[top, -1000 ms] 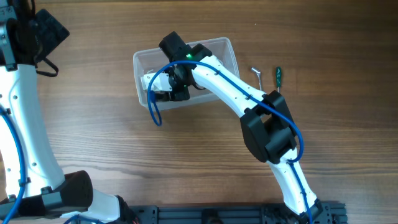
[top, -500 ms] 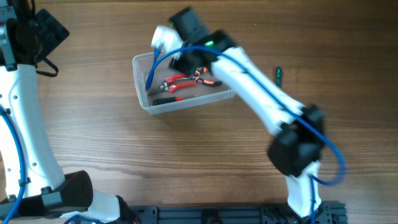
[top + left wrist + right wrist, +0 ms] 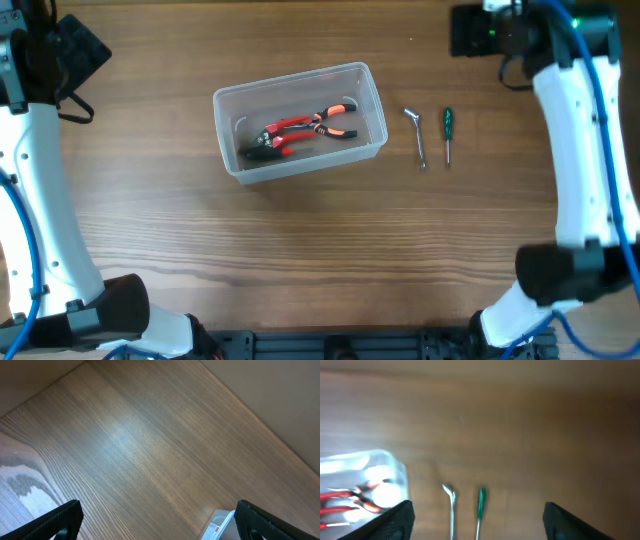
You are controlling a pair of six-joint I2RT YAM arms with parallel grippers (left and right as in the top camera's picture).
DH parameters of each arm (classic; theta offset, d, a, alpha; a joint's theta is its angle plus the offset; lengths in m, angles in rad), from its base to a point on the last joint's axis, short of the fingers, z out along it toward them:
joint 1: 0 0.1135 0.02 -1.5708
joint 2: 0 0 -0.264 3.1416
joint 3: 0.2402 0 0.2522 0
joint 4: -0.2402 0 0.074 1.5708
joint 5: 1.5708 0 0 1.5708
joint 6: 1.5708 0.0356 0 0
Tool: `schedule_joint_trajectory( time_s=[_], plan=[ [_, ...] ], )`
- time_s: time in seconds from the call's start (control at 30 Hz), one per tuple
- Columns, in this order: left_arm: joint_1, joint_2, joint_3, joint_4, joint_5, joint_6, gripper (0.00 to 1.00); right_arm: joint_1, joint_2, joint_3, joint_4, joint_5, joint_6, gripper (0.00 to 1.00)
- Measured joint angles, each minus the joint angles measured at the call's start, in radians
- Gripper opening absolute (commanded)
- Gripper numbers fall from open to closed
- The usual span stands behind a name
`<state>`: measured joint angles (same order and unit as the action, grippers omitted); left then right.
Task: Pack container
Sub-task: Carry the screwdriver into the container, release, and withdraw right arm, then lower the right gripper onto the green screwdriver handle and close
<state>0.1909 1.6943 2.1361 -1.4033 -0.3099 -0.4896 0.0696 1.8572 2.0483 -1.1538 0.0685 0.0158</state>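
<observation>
The clear plastic container (image 3: 229,135) stands at the table's middle. Red-handled pliers (image 3: 300,128) and a black-and-red tool lie inside it. A bent silver hex key (image 3: 418,136) and a green-handled screwdriver (image 3: 447,132) lie on the wood to its right. My right gripper (image 3: 472,30) is high at the back right, open and empty. In the right wrist view the right gripper (image 3: 480,527) hangs above the hex key (image 3: 451,505) and the screwdriver (image 3: 480,502), with the container (image 3: 390,462) at the left. My left gripper (image 3: 160,525) is open and empty at the far left, and a corner of the container (image 3: 220,527) shows.
The left arm (image 3: 40,180) runs along the table's left edge. The right arm (image 3: 580,150) runs along the right side. The table's far edge (image 3: 240,405) shows in the left wrist view.
My right gripper has come up out of the container, leaving the red pliers inside, and has swung to the back right. The left arm has not moved.
</observation>
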Motion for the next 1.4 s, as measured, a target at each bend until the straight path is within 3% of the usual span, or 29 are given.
schedule_joint_trajectory(
  time_s=[0.17, 0.57, 1.0, 1.4],
  plan=[
    [0.000, 0.000, 0.000, 0.000, 0.000, 0.000, 1.00, -0.087, 0.154, -0.063, -0.026, -0.101, 0.061, 0.70],
    [0.000, 0.000, 0.000, 0.000, 0.000, 0.000, 1.00, -0.085, 0.381, -0.077, -0.066, -0.160, 0.067, 0.62],
    [0.000, 0.000, 0.000, 0.000, 0.000, 0.000, 1.00, -0.085, 0.422, -0.192, 0.042, -0.165, 0.066, 0.56],
    [0.000, 0.000, 0.000, 0.000, 0.000, 0.000, 1.00, -0.085, 0.422, -0.293, 0.130, -0.164, 0.063, 0.43]
  ],
)
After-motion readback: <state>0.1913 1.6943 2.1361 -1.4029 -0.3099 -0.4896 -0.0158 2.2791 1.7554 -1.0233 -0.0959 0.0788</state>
